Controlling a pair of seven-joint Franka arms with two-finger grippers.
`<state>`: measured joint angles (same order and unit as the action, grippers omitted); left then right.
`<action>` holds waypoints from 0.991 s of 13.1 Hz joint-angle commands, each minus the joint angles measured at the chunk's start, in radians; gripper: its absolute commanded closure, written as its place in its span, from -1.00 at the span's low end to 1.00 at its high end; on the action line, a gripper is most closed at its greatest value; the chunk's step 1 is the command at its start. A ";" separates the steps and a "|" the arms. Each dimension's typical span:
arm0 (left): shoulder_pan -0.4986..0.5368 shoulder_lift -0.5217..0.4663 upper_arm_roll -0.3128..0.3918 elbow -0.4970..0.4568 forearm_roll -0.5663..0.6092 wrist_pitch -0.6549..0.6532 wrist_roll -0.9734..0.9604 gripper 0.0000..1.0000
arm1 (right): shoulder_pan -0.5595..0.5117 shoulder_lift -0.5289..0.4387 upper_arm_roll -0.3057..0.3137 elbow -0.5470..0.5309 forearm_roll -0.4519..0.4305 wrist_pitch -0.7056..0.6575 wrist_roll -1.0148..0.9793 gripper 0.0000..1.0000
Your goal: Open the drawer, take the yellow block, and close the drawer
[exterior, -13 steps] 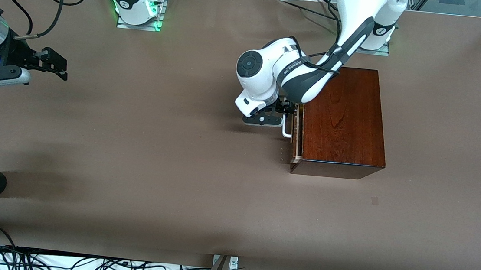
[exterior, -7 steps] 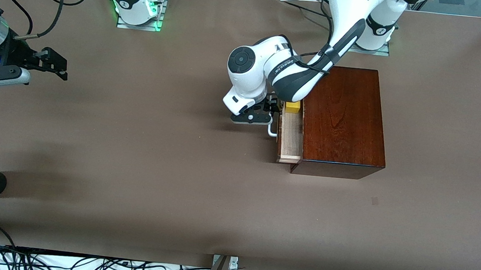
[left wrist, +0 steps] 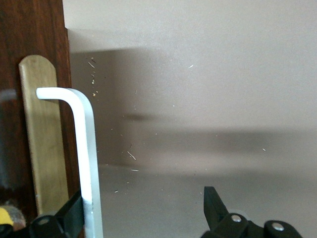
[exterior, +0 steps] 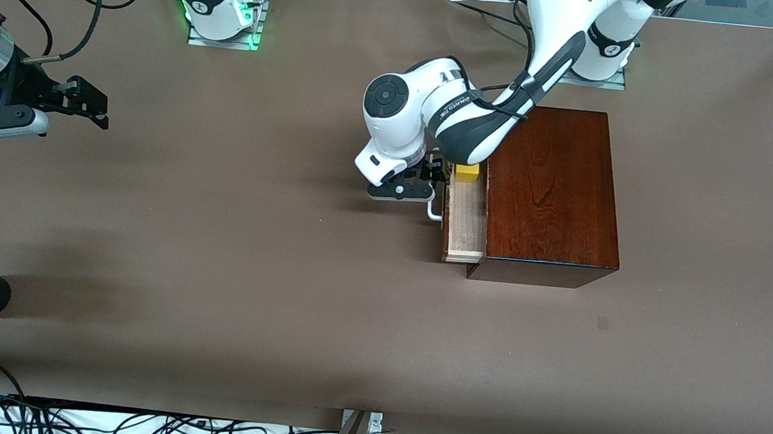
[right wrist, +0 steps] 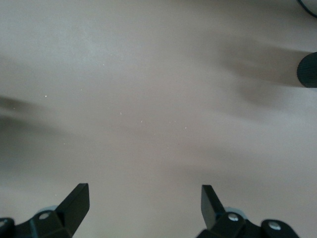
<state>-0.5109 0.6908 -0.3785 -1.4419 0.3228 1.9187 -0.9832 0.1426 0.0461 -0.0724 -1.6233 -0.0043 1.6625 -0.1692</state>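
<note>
Arms: two; the left one reaches to the box, the right one waits over bare surface at the right arm's end of the table.
Left gripper [exterior: 431, 187]: one, low at the drawer front; its fingers [left wrist: 214, 201] are spread, one of them touching the white handle [left wrist: 88, 163], the other well apart from it, nothing pinched.
Right gripper [exterior: 88, 105]: one, in the air over the brown surface [exterior: 216, 244]; its fingers [right wrist: 212, 201] are spread and hold nothing.
Box [exterior: 551, 189]: one, glossy mahogany, toward the left arm's end of the table.
Drawer [exterior: 464, 224]: one, pulled part way out of the box at the box's 9 o'clock side in the front view; pale wood floor showing.
Handle: one white bar on the dark drawer front, with a brass plate [left wrist: 42, 134] under it.
Yellow block [exterior: 467, 171]: one, lying in the drawer near the middle of its length, partly hidden under the left arm's wrist.
</note>
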 commanded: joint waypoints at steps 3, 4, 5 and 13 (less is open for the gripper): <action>-0.018 0.018 -0.002 0.078 -0.070 -0.003 -0.008 -1.00 | -0.009 0.008 0.008 0.023 -0.011 -0.018 -0.003 -1.00; -0.018 0.016 0.000 0.078 -0.073 -0.003 -0.008 -1.00 | -0.009 0.008 0.008 0.023 -0.011 -0.018 -0.003 -1.00; -0.017 0.010 0.000 0.080 -0.073 -0.004 -0.006 -1.00 | -0.009 0.008 0.008 0.023 -0.011 -0.018 -0.003 -1.00; 0.101 -0.255 0.004 0.081 -0.068 -0.294 0.040 -1.00 | -0.009 0.008 0.008 0.023 -0.011 -0.018 -0.006 -1.00</action>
<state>-0.4627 0.5352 -0.3778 -1.3382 0.2695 1.7099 -0.9792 0.1426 0.0461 -0.0724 -1.6233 -0.0043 1.6624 -0.1693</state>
